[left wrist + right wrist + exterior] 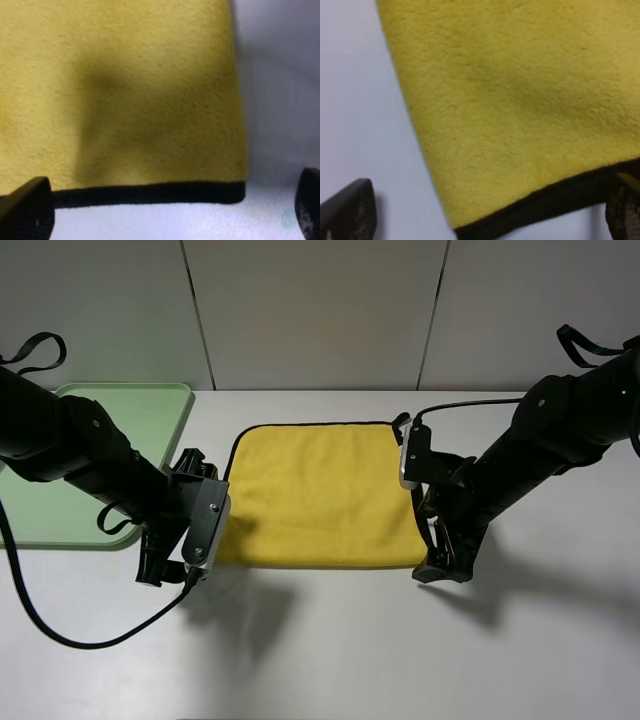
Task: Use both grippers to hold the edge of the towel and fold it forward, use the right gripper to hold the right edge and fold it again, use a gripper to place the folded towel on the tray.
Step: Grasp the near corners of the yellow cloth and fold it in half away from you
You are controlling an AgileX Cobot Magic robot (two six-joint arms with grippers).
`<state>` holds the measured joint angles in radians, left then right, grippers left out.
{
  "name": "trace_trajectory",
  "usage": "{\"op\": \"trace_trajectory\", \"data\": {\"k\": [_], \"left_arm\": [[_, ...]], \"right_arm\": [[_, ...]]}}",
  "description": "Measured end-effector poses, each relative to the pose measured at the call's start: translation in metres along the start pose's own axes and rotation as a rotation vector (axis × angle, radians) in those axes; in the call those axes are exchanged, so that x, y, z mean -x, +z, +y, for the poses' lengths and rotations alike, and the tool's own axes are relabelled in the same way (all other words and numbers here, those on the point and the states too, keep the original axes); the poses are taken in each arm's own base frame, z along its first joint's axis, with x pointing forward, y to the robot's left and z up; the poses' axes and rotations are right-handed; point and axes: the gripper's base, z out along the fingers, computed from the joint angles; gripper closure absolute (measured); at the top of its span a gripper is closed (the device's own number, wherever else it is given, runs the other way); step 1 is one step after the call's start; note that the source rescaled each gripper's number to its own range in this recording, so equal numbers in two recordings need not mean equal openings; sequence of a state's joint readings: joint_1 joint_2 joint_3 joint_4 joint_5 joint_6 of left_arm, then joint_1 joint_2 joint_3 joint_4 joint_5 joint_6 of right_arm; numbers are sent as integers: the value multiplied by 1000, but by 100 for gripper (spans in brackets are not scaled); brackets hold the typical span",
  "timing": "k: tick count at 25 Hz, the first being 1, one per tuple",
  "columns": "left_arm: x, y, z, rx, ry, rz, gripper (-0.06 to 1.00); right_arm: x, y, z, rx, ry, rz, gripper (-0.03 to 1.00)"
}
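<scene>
Straddling towel [320, 495] corners, left pincer [167, 216], right pincer [485, 216] gape; fingertips [27, 209] cropped (blurry).

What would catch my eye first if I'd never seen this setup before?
A bright yellow towel lies flat in the middle of the white table. The black left gripper and right gripper hang open at its two near corners. A pale green tray sits at the far left.

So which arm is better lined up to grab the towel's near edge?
Left, slightly: the left tool, open, straddles the black edge squarely; the right tool, also open, meets its corner at a slant.
</scene>
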<state>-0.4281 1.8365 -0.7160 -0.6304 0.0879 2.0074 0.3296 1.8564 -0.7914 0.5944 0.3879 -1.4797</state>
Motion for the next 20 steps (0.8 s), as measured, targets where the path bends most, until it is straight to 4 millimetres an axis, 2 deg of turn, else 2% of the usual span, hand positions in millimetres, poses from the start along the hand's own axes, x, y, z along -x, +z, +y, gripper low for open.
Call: {"op": "trace_trajectory", "data": {"k": [5, 10, 15, 18, 20], "left_arm": [[0, 0, 0, 0, 0, 0, -2], [0, 0, 0, 0, 0, 0, -2], [0, 0, 0, 0, 0, 0, -1], [0, 0, 0, -3, 0, -1, 3], [0, 1, -1, -11, 0, -2, 11]], "right_arm": [[0, 0, 0, 0, 0, 1, -3], [-5, 14, 2, 36, 14, 27, -3], [-5, 16, 1, 36, 20, 27, -3], [-5, 16, 1, 34, 20, 27, -3], [-5, 16, 1, 34, 20, 27, -2]]}}
